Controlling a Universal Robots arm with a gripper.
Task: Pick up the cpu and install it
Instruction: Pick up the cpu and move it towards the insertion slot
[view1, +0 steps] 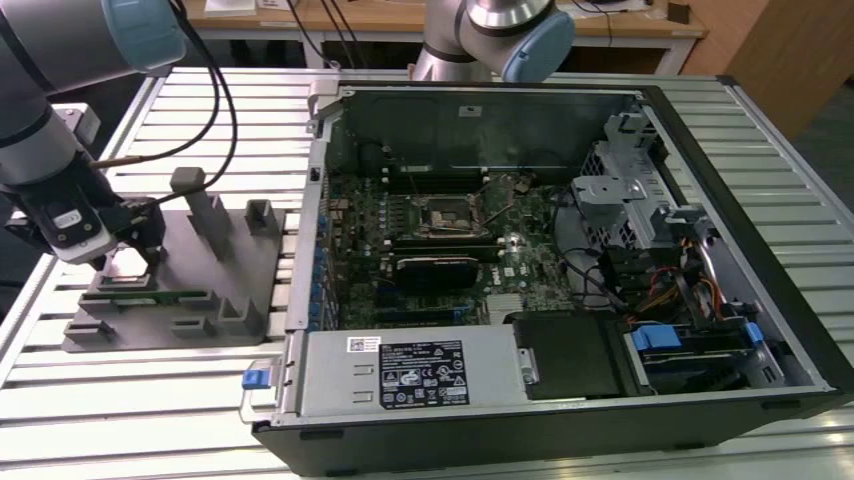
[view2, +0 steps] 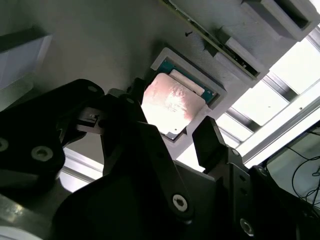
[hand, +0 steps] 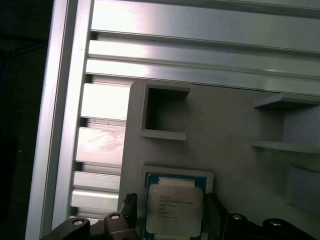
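the tool (view1: 131, 252) is hanging low over the grey fixture (view1: 200, 300) at the exterior view's left, close to the fixture's outer end. its two black fingers (view2: 207, 137) are standing apart, one on each side of the cpu (view2: 170, 105), so the tool is open and straddling the chip rather than clamping it. in the second wrist view one finger is sitting right against a cpu edge, while the other is showing a slim gap beside the opposite edge; whether the near one is truly touching cannot be told.

the cpu (hand: 174, 209) is lying flat in a shallow square pocket of the fixture (hand: 225, 125), its silvery top facing up with a green border showing around it. in the exterior view it is appearing as a pale patch (view1: 124, 266) between the fingers. a long green memory stick (view1: 154, 295) is lying in a slot of the fixture just beside that pocket.

the fixture is resting on a counter (view1: 174, 400) of ribbed aluminium slats. toward the exterior view's right, an open computer case (view1: 747, 200) is lying on its side on the same counter, with the black square socket (view1: 445, 213) showing on its board, well apart from the tool and the cpu.
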